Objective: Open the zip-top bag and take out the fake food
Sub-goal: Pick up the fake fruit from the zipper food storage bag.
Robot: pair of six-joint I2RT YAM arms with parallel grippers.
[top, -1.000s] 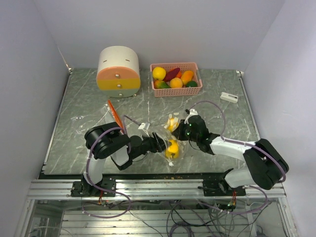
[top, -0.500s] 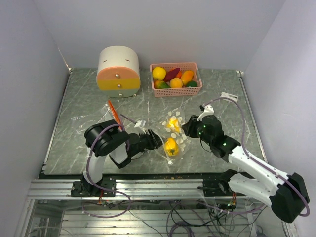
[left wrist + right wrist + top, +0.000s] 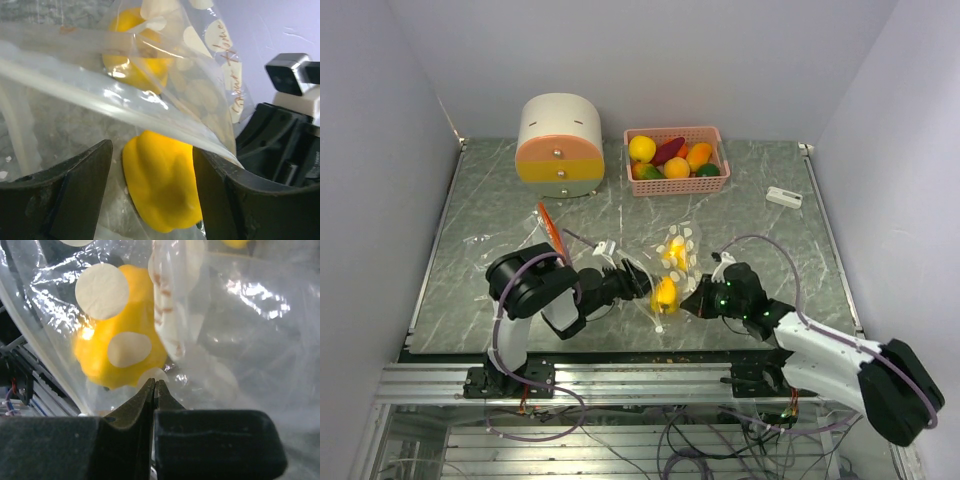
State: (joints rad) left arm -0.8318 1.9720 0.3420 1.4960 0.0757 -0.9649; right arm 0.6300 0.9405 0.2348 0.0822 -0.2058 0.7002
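Left wrist view: am holding left gripper (image 3: 152, 150) jaws wide, empty, flanking glossy yellow plastic pepper (image 3: 162, 185) inside clear cream-dotted zip-top bag (image 3: 677, 262), near second yellow fruit (image 3: 135, 50). At film, right gripper (image 3: 155, 382) jaws pressing fully together; pinch unclear. Judging film limp, slippery; pepper light, rigid, best taken across flanks.

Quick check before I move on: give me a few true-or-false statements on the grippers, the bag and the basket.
1. The right gripper is wide open. False: its jaws are shut.
2. A yellow pepper sits between the open fingers of the left gripper. True.
3. The pink basket is empty. False: it holds several fake fruits.
4. The zip-top bag lies between the two grippers. True.
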